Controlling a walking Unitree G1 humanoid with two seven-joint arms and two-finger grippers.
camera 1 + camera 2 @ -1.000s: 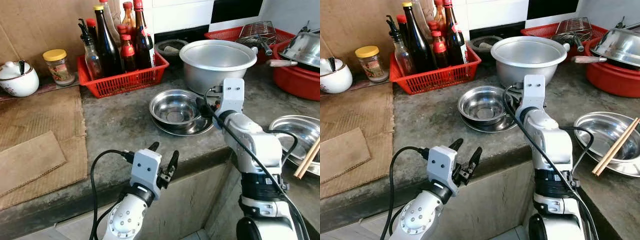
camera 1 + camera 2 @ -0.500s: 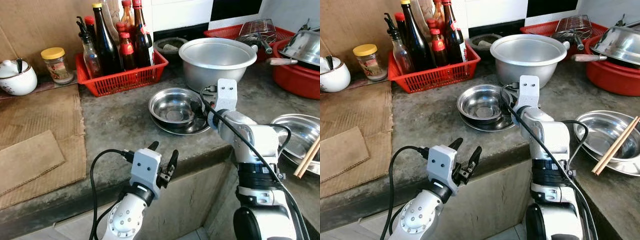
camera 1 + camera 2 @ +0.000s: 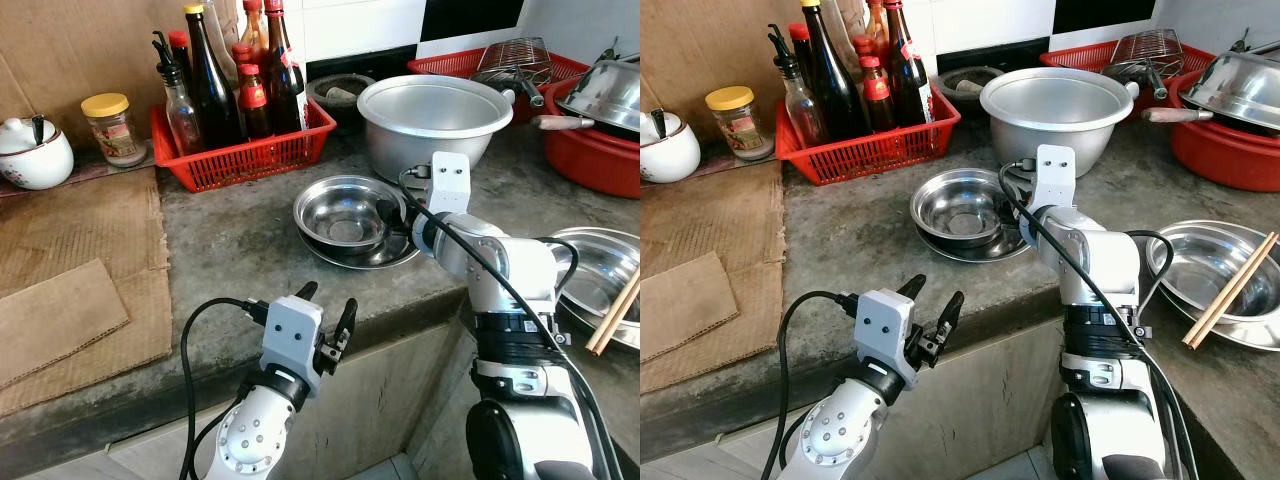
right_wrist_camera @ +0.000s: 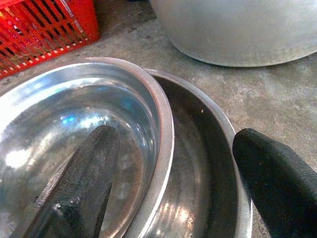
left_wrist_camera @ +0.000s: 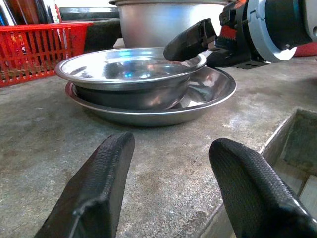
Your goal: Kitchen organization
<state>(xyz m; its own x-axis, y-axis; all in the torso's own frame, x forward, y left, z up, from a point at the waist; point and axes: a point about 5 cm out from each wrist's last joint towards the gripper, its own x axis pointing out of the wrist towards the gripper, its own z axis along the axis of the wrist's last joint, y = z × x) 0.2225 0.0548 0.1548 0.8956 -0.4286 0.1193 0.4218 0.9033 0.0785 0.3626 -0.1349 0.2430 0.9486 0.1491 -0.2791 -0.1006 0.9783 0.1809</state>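
Note:
A small steel bowl (image 3: 345,212) sits inside a shallow steel dish (image 3: 400,252) on the grey counter. My right gripper (image 3: 393,218) is open astride the bowl's right rim, one finger (image 4: 81,178) inside the bowl, the other finger (image 4: 275,171) over the dish outside it. In the left wrist view the same bowl (image 5: 130,72) and dish (image 5: 208,94) lie ahead of the open left gripper (image 5: 171,191). That left gripper (image 3: 327,320) hovers at the counter's front edge, holding nothing.
A big aluminium pot (image 3: 435,120) stands just behind the bowl. A red basket of bottles (image 3: 245,150) is at the back left, cardboard (image 3: 80,270) on the left. A steel plate with chopsticks (image 3: 600,290) lies at the right, red basins (image 3: 600,150) behind.
My right gripper has slid left toward the bowl, so one finger is now inside its rim. The left arm has stayed put.

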